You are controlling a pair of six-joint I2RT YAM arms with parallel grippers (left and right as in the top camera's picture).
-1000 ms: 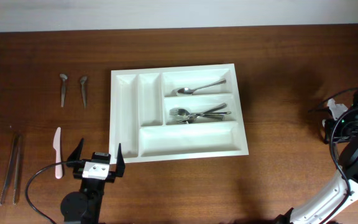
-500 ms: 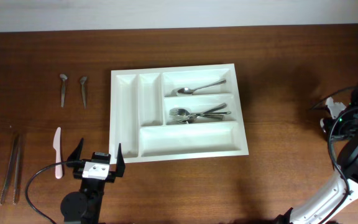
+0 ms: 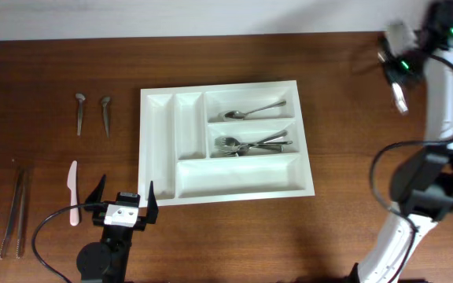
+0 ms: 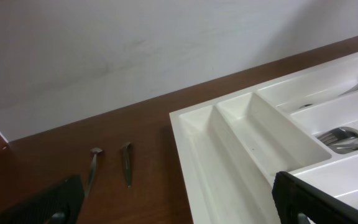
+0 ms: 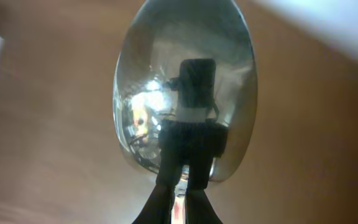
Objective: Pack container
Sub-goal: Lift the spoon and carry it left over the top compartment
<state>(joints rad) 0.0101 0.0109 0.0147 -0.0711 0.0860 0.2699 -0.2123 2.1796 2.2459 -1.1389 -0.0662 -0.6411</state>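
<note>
Packing stands partway; the large white rectangular plastic cutlery tray (image 3: 242,178) sits mid-way across the desk (image 3: 344,94) with a silver spoon (image 3: 250,112) and forks (image 3: 246,145) inside; my right gripper (image 3: 397,82) is clamped on a shiny metal spoon (image 5: 185,93); my left gripper (image 3: 124,190) gapes empty; a white plastic knife (image 3: 73,192) and two short metal utensils (image 3: 105,115) lie unpacked.

The spoon (image 5: 185,93) is glossy metal, the container (image 3: 157,149) smooth white plastic, the table (image 3: 344,220) wood.

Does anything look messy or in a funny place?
The forks in the middle long slot of the container lie crisscrossed in a heap, not lined up. The spoon above them lies slanted. Nothing looks spilled or broken.
</note>
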